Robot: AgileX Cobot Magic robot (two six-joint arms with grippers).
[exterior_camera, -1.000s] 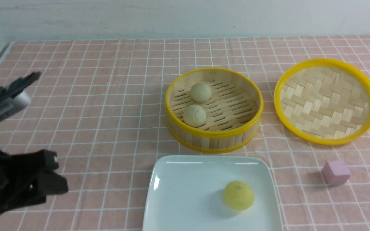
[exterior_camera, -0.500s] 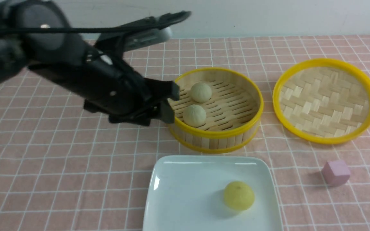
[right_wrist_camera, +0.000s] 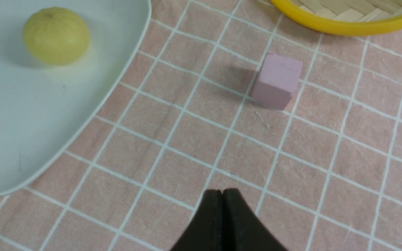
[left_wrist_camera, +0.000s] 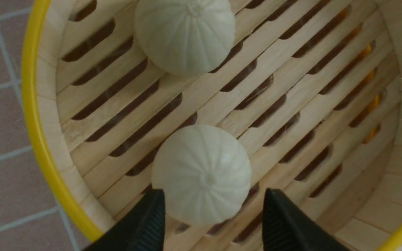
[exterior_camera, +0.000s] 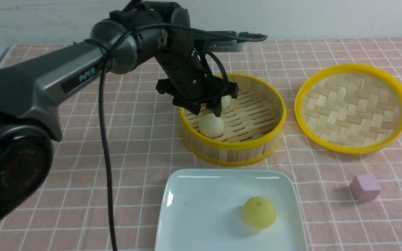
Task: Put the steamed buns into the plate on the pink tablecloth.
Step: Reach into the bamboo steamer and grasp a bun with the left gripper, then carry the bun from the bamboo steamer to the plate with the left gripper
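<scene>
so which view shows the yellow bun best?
Front view: the yellow bun is whole and unblocked there, with the plate around it. The right wrist view also shows all of it, but off in a corner with only part of the plate. The left wrist view doesn't show it, just two pale buns.

The robot's left arm (exterior_camera: 72,75) reaches in from the near left, stretching toward the far middle. Its wrist (exterior_camera: 183,66) is bent so the left tool (exterior_camera: 208,109) points downward, the two fingers (left_wrist_camera: 145,216) spread wide apart with nothing between their tips. The right tool (right_wrist_camera: 221,191) is shut, its fingertips together and gripping nothing; the rest of the right arm is out of sight.
</scene>
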